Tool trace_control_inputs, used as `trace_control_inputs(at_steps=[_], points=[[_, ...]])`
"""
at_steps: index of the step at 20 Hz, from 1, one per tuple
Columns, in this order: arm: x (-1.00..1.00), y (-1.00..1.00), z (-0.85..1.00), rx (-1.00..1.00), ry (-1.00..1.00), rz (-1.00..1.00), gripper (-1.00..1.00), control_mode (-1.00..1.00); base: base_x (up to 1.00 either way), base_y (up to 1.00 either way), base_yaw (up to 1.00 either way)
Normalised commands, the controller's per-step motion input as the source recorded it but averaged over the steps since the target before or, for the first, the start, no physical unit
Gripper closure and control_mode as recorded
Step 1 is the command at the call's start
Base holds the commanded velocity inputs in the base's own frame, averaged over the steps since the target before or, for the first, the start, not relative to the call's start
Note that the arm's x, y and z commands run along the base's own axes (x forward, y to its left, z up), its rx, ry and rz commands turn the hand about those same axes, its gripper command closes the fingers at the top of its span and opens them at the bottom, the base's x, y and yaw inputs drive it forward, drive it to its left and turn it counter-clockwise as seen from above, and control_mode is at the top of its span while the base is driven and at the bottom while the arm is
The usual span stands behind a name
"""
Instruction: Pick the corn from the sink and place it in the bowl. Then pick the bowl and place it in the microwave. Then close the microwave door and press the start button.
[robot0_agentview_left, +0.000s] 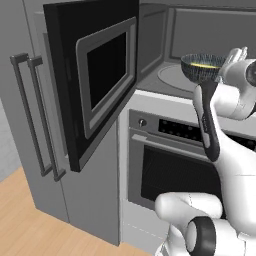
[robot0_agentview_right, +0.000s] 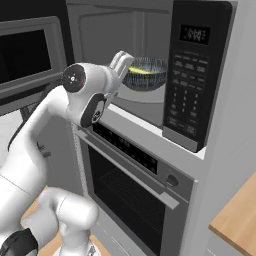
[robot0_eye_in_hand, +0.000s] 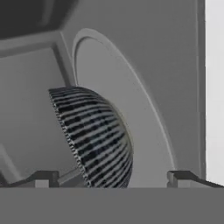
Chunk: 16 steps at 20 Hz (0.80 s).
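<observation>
Gripper (robot0_eye_in_hand: 113, 177): jaws spread wide, gripping nothing; fingertips (robot0_eye_in_hand: 43, 178) stand either side of the bowl in the hand view, apart from it.
Bowl (robot0_agentview_left: 201, 68): inside the microwave (robot0_agentview_right: 150, 60) cavity, over the round turntable (robot0_eye_in_hand: 131, 113); whether it touches the turntable cannot be told; just ahead of the gripper.
Corn (robot0_agentview_right: 137, 71): yellow, inside the bowl; seen past the rim.
Door (robot0_agentview_left: 95, 75): swung open to the left; glass window facing the room.
Oven (robot0_agentview_right: 135, 190): directly below the microwave; door shut.
</observation>
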Motion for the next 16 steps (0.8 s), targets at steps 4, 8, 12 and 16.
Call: trace_control_inputs(at_steps=[4,8,12,16], points=[[-1.0,0.02,0.98,-0.01,0.0,0.03,-1.0,-1.0,0.0,0.0,0.0],[-1.0,0.05,0.73,0.0,0.04,0.03,-1.0,-1.0,0.0,0.0,0.0],[-1.0,0.06,0.11,0.0,0.0,0.05,-1.0,-1.0,0.0,0.0,0.0],[-1.0,0.38,-0.21,-0.03,-0.15,0.08,-1.0,-1.0,0.0,0.0,0.0]])
